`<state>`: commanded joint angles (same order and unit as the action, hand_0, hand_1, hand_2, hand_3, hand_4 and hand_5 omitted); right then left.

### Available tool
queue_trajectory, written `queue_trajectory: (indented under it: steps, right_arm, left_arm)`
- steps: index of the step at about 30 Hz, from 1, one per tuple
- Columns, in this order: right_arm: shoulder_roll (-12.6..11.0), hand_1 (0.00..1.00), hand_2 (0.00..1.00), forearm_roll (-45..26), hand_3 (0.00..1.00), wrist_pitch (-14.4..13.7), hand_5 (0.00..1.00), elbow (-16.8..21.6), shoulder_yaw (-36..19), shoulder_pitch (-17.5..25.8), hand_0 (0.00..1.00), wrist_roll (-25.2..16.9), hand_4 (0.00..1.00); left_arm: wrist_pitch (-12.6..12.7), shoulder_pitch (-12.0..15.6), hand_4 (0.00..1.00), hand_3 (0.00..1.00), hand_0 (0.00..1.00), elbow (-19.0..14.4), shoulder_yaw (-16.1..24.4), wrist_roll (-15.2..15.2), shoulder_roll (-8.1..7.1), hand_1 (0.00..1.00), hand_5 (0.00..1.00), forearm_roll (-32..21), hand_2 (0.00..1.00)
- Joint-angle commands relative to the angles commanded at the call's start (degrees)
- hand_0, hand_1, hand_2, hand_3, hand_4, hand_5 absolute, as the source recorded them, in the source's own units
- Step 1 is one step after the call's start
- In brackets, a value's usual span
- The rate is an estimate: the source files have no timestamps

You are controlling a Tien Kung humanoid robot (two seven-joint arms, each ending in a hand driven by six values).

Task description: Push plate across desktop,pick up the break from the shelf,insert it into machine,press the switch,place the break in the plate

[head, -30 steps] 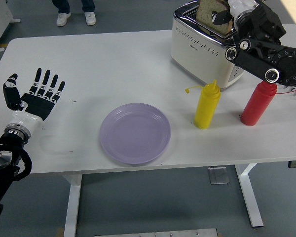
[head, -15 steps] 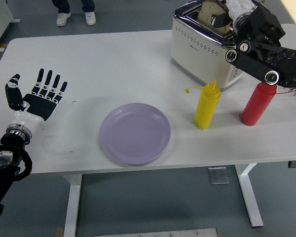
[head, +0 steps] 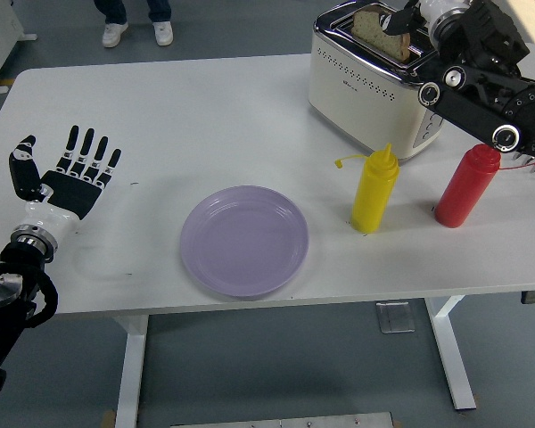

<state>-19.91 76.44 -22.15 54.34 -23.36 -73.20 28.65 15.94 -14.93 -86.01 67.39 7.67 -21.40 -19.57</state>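
Note:
A cream toaster (head: pixel 361 85) stands at the table's far right. A slice of bread (head: pixel 373 30) sits tilted and partly sunk in its top slot. My right hand (head: pixel 401 20) reaches in from the right above the toaster, its dark fingertips pinching the slice's upper right corner. A lilac plate (head: pixel 244 241) lies empty near the front middle of the table. My left hand (head: pixel 71 174) hovers at the left edge, fingers spread, holding nothing. No shelf is in view.
A yellow squeeze bottle (head: pixel 374 189) and a red one (head: pixel 465 185) stand in front of the toaster, under my right forearm. A person's feet (head: pixel 138 31) show beyond the white table's (head: pixel 205 116) far edge.
The bread has gone down a little further into the slot. My right hand shifted slightly up and to the right. The left hand stayed put.

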Motion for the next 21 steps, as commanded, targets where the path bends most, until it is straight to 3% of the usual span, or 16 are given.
queue_trajectory:
  steps: [1,2,7,8,13,14,19,20,21]
  right_arm:
    - [-0.7,0.593,0.73,1.1,0.731,-0.3,0.085,1.1,-1.1,0.3,0.322,0.1,0.655]
    - [-1.7,0.504,0.632,2.3,0.601,-0.5,0.002,2.3,-2.4,1.1,0.262,0.4,0.354]
    - [-6.7,0.504,0.632,9.8,0.601,-1.0,0.002,9.1,-9.9,6.4,0.262,1.9,0.354]
    - [-7.7,0.488,0.622,11.5,0.572,-0.8,0.002,10.6,-11.5,7.6,0.249,2.2,0.254]
    - [-12.6,0.488,0.622,19.9,0.572,0.9,0.002,18.0,-20.1,13.9,0.249,3.5,0.254]
    - [-13.7,0.44,0.582,21.3,0.545,1.3,0.002,19.4,-21.6,15.3,0.215,3.7,0.216]
    - [-17.1,0.44,0.582,28.1,0.545,3.1,0.002,25.8,-29.0,21.5,0.215,4.2,0.216]
    - [-17.4,0.405,0.568,28.6,0.528,3.4,0.002,26.4,-29.7,22.2,0.284,4.1,0.086]
    - [-18.1,0.405,0.568,29.7,0.528,4.0,0.002,27.7,-31.2,23.6,0.284,3.8,0.086]
  left_arm:
    - [0.0,0.1,0.652,0.708,0.822,0.0,0.1,0.0,0.0,0.766,0.998,0.0,0.732]
    - [0.0,0.2,0.654,0.709,0.822,-0.1,0.1,0.0,0.01,0.766,0.998,0.1,0.732]
    - [0.0,0.7,0.654,0.709,0.822,-0.8,0.3,0.3,0.23,0.766,0.998,1.1,0.732]
    - [0.1,0.9,0.652,0.709,0.822,-0.9,0.3,0.4,0.27,0.766,0.998,1.4,0.732]
    - [0.3,1.5,0.652,0.709,0.822,-1.8,-0.1,1.8,0.46,0.766,0.998,4.6,0.732]
    - [0.3,1.6,0.651,0.709,0.82,-2.0,-0.3,2.1,0.51,0.765,0.998,5.5,0.732]
    - [0.3,1.9,0.651,0.709,0.82,-2.5,-0.5,2.8,0.69,0.765,0.998,7.7,0.732]
    - [0.3,1.9,0.651,0.708,0.82,-2.5,-0.5,2.9,0.71,0.765,0.998,7.9,0.732]
    - [0.3,2.0,0.651,0.708,0.82,-2.6,-0.4,2.9,0.74,0.765,0.998,8.0,0.732]
